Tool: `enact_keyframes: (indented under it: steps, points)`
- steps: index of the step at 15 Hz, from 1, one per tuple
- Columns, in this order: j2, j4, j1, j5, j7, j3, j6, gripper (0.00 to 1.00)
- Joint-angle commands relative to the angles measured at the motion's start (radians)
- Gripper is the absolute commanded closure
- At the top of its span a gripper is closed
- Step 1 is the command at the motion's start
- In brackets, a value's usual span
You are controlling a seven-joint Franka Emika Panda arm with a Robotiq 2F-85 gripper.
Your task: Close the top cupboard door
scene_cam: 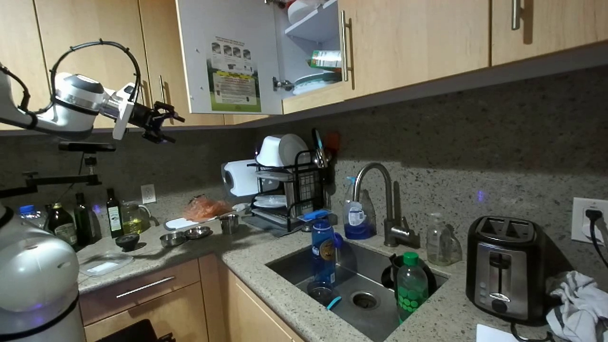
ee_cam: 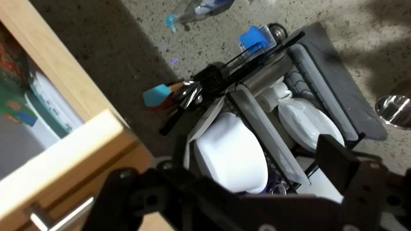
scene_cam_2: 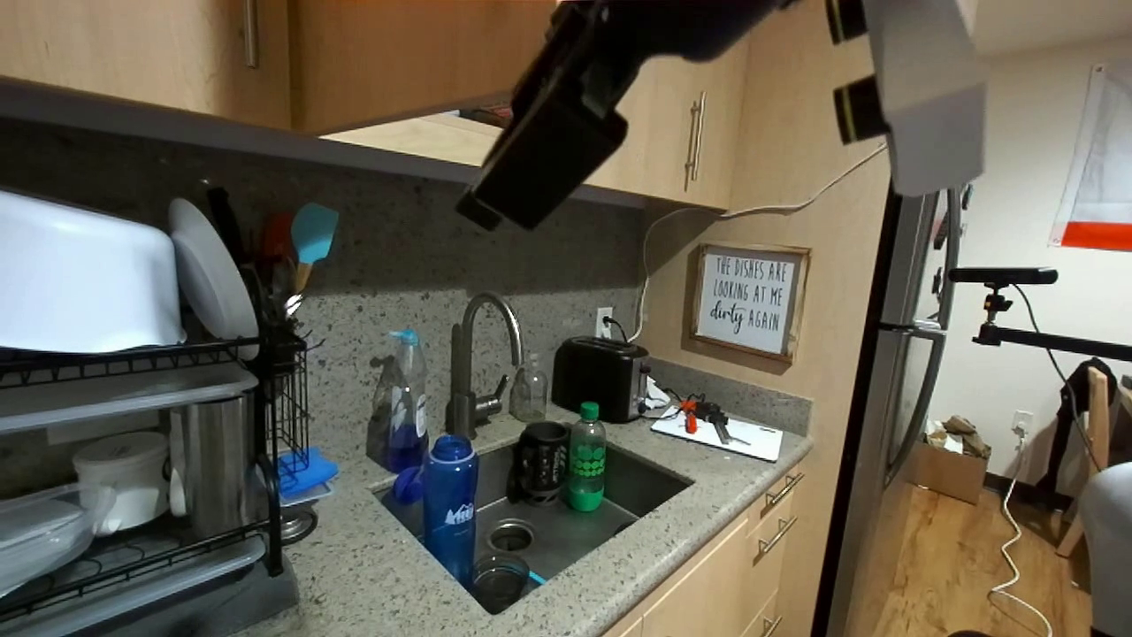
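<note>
The top cupboard door (scene_cam: pixel 237 28) stands open in an exterior view, its white inner face with taped papers and a greenish picture showing. Its wood front shows at the top of an exterior view (scene_cam_2: pixel 407 53). In the wrist view its pale free edge (ee_cam: pixel 61 166) and silver bar handle (ee_cam: pixel 72 213) are at the lower left. My gripper (scene_cam: pixel 176 129) is open with nothing between its fingers, beside the door's free edge on its front side. It also shows dark in front of the door (scene_cam_2: pixel 522 186) and in the wrist view (ee_cam: pixel 255 144). No contact is visible.
Plates (scene_cam: pixel 316 80) sit inside the open cupboard. A closed neighbouring door (scene_cam: pixel 418 42) adjoins it. Below stand a dish rack (scene_cam: pixel 297 190) with a white tub (ee_cam: pixel 232 154), a faucet (scene_cam: pixel 387 190), a sink (scene_cam_2: pixel 566 540) with bottles, and a toaster (scene_cam: pixel 506 266).
</note>
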Motion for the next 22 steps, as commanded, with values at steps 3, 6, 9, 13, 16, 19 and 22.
enact_keyframes:
  steps: [3, 6, 9, 13, 16, 19, 22]
  points:
    - [0.045, 0.137, -0.052, -0.160, 0.023, 0.043, 0.009, 0.28]
    - [0.045, 0.169, -0.052, -0.221, 0.038, 0.031, 0.005, 0.51]
    - [0.041, 0.176, -0.047, -0.255, 0.056, 0.011, 0.007, 0.74]
    - [0.027, 0.152, -0.033, -0.266, 0.094, -0.028, 0.009, 0.95]
    - [0.018, 0.127, -0.029, -0.256, 0.123, -0.066, 0.011, 0.95]
    - [-0.005, 0.093, -0.021, -0.249, 0.159, -0.103, 0.005, 0.93]
    - [-0.044, 0.053, -0.012, -0.241, 0.205, -0.128, -0.011, 0.93]
